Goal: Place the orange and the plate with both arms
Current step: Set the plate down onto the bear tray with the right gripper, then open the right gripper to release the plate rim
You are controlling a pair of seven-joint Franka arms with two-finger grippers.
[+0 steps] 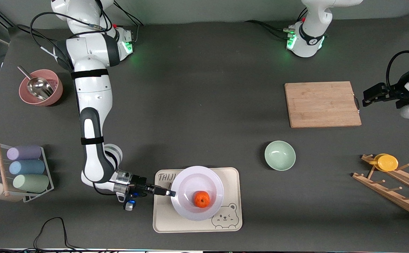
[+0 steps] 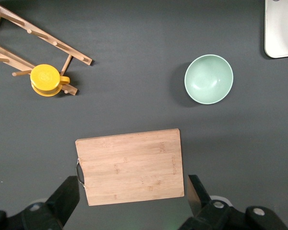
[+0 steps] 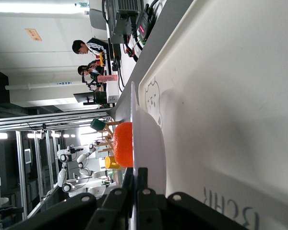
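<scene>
Below, dark grey table (image 1: 204,105) (plate (image 1: 197,182) above tray (image 1: 230,225)).

the orange (image 1: 202,199) lies on the plate (image 1: 197,182), which is held above the tray (image 1: 231,175) near the front camera. the right claw (image 1: 171,193) is clamped on the plate's rim at the side toward the right arm's end of the bench (image 1: 204,105). the bowl (image 1: 280,155) sits between the tray and the cutting board (image 1: 322,104), which lies farther from the camera. the left claw (image 1: 366,98), jaws apart, waits over the bench beside the board.
</scene>
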